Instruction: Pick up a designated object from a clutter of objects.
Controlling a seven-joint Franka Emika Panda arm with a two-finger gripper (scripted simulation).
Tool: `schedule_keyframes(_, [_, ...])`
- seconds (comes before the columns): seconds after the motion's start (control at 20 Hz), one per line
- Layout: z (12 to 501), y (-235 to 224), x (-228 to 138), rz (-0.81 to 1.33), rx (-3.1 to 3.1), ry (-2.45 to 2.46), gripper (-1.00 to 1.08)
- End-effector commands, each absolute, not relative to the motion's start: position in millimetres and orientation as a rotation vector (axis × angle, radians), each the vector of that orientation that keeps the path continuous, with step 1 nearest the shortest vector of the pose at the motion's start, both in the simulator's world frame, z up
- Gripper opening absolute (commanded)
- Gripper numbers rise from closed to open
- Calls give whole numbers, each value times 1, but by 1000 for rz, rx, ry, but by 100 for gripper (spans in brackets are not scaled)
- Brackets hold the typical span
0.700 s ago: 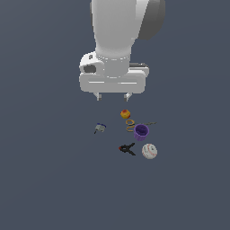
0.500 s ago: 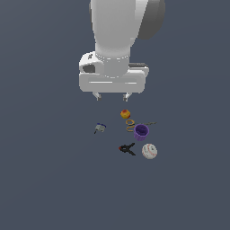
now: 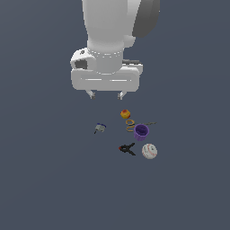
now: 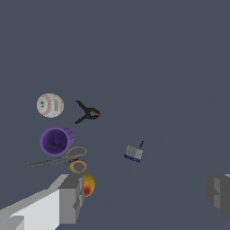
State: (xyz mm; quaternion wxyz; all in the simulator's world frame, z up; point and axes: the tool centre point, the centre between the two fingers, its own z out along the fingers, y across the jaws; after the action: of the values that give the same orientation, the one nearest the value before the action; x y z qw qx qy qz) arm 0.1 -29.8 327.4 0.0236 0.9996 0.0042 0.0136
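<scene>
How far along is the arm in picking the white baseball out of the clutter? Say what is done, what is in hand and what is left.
Done: little that shows; the gripper hangs above the clutter with jaws apart and empty. In hand: nothing; the baseball lies on the floor beside the black clamp and near the purple cup. Left: move over the baseball, descend, close on it and lift.

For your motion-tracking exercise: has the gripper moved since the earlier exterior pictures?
Yes, slightly: in the exterior view the gripper has drifted toward the view's left, measured against the orange-yellow ball, which has stayed put.
</scene>
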Motion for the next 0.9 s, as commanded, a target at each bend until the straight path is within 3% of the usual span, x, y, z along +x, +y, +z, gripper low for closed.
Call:
schedule_keyframes(0.0, [328, -30, 0, 42, 3094, 15, 100])
schedule_keyframes(0.45, [311, -15, 14, 41, 3095, -23, 100])
schedule_keyframes(0.85, [268, 25, 43, 37, 3098, -114, 100])
